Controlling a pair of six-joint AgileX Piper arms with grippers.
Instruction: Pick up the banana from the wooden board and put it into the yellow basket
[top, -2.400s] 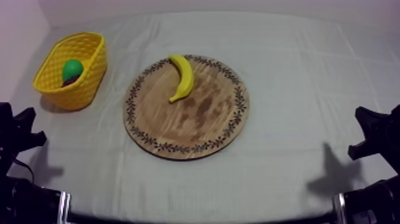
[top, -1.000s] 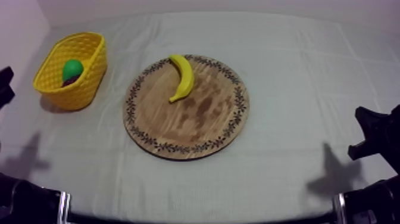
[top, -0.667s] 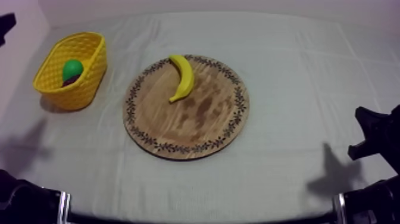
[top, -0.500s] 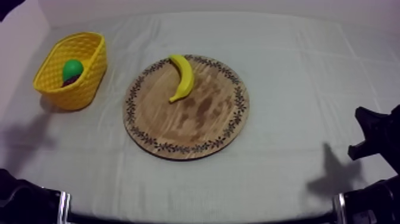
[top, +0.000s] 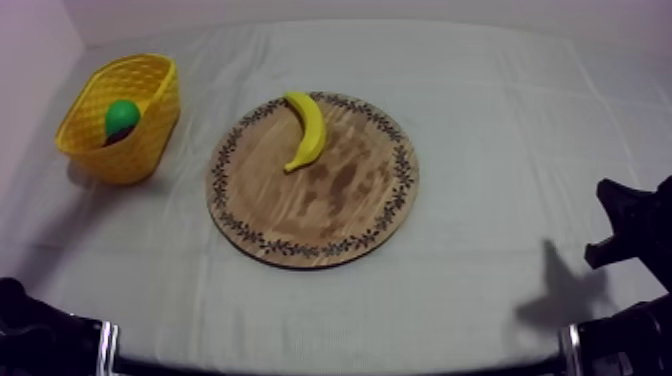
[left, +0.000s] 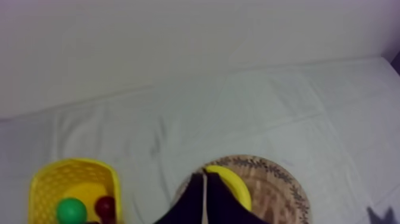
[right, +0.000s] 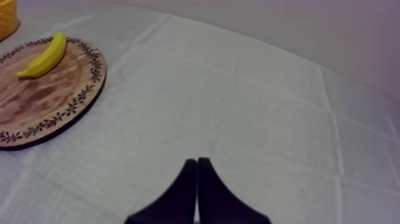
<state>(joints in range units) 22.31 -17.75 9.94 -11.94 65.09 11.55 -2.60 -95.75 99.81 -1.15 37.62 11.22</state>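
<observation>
Yellow banana (top: 306, 130) lies toward the far rim of the wooden board (top: 330, 205), long axis running far-to-near. The yellow basket (top: 150, 140), holding a green fruit (top: 122, 114), stands well left. Left wrist: left fingers (left: 193, 199), clenched empty, point toward the banana ahead, nothing between. Right wrist: right fingers (right: 187, 190), clenched empty, sit well apart; the left looks nearer.

Top view slants over whole tabletop (top: 500, 120), left wrist high, facing basket (left: 44, 179) and board (left: 274, 196), right wrist low, board shared.
</observation>
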